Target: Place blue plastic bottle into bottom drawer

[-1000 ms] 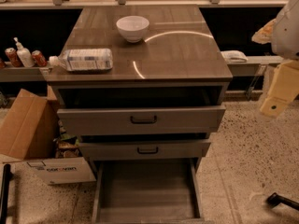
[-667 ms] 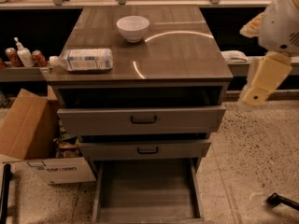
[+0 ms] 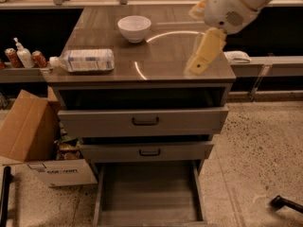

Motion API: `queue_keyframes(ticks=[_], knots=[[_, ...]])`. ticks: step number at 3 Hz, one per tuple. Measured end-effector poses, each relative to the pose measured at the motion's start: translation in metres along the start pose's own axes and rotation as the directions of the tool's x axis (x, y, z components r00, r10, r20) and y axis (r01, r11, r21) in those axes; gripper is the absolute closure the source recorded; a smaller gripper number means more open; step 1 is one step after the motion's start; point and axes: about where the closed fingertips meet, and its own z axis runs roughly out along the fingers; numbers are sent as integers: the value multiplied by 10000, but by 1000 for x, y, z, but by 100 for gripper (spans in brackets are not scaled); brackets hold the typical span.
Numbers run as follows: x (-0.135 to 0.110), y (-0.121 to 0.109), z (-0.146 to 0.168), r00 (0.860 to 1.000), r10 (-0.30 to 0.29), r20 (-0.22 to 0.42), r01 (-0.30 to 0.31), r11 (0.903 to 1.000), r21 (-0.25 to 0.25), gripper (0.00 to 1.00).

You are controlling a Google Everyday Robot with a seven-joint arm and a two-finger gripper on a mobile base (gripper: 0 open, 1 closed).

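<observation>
The blue plastic bottle (image 3: 85,60) lies on its side at the front left corner of the cabinet top, white cap pointing left. The bottom drawer (image 3: 147,190) is pulled out near the floor and its grey tray holds nothing. My gripper (image 3: 203,55) hangs from the white arm over the right front part of the cabinet top. It is well to the right of the bottle and holds nothing that I can see.
A white bowl (image 3: 134,27) stands at the back of the top. The two upper drawers (image 3: 144,121) are slightly open. A cardboard box (image 3: 28,131) stands left of the cabinet. A pump bottle (image 3: 23,56) and cans sit on the left shelf. A black object (image 3: 286,203) lies on the floor at right.
The arm and gripper have moved left, from beside the cabinet's right edge to over its top. The bottle, bowl and drawers have not moved.
</observation>
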Motion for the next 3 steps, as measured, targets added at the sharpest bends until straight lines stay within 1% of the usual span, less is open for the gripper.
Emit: queue_keyframes(ticks=[1,2,3], knots=[[-49,-18,64,9934,-446,1058,529,9956,-773,0],[-49,-18,64,9934,-448,1057,531,9956,-774,0],[-55,-40,92,9930,-861,810,930,9921,-846,0]])
